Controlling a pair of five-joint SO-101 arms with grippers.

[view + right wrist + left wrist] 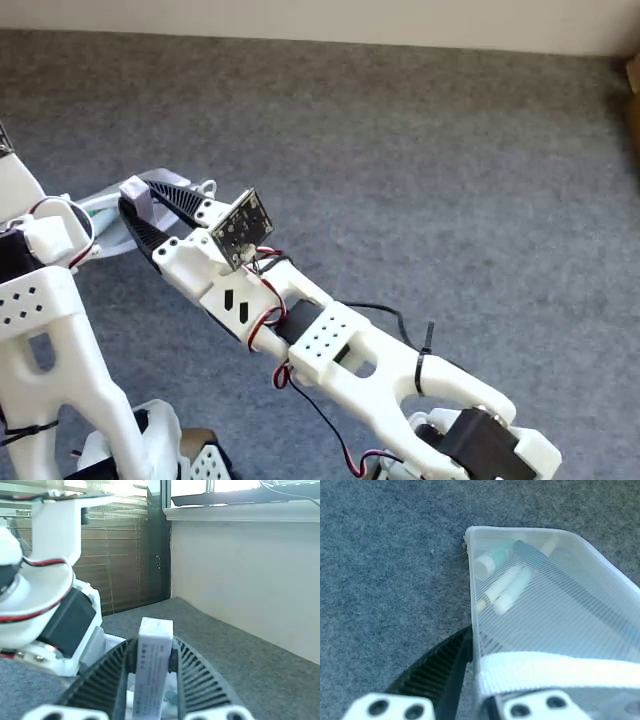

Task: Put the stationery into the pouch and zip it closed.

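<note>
The clear mesh pouch [555, 610] holds several pieces of stationery: a teal-and-white tube [492, 560], two white sticks [507, 585] and a dark flat item [545, 562]. My left gripper [475, 647] is shut on the pouch's edge beside its white strap [560, 672]. In the high view the pouch [103, 208] shows at the left, next to the left arm [40, 290]. My right gripper [141, 197] hovers right over it, shut on a white eraser block [134, 188]. The eraser [154, 665] stands upright between the black ribbed fingers [200, 680], above the pouch [114, 642].
Grey carpet [420, 150] covers the whole surface, with wide free room to the right and back. The right arm [330, 340] stretches across from the lower right. A pale wall [250, 580] and window blinds [125, 555] stand behind.
</note>
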